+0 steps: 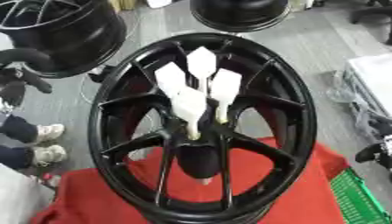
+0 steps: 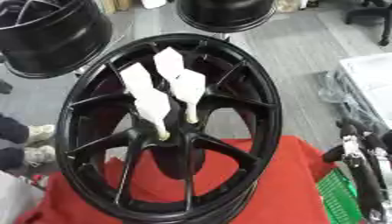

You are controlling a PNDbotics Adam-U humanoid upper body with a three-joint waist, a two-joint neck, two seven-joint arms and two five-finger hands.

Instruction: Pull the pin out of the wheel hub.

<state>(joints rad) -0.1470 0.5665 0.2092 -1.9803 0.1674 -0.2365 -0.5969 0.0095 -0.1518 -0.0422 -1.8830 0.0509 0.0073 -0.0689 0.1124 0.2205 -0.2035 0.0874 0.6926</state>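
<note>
A black multi-spoke wheel hub [image 1: 306, 131] lies flat on a red cloth [image 1: 84, 199], its face turned up. Several white pins with broad diamond-shaped heads stick out of its centre, fanned upward; the nearest pin [image 1: 189, 106] reaches down to the hub's middle, another pin [image 1: 201, 62] stands highest. My right hand [image 2: 358, 151] hangs at the right edge, well clear of the wheel, fingers relaxed and holding nothing. A black arm shape, my left hand [image 1: 17, 81], shows at the left edge, apart from the rim.
Two more black wheels [image 1: 69, 30] [image 1: 241, 13] stand behind on the grey floor. A green crate [image 1: 360, 203] sits at the lower right, a white wrapped object [image 1: 375, 74] at the right. A person's shoes [image 1: 47, 131] are at the left.
</note>
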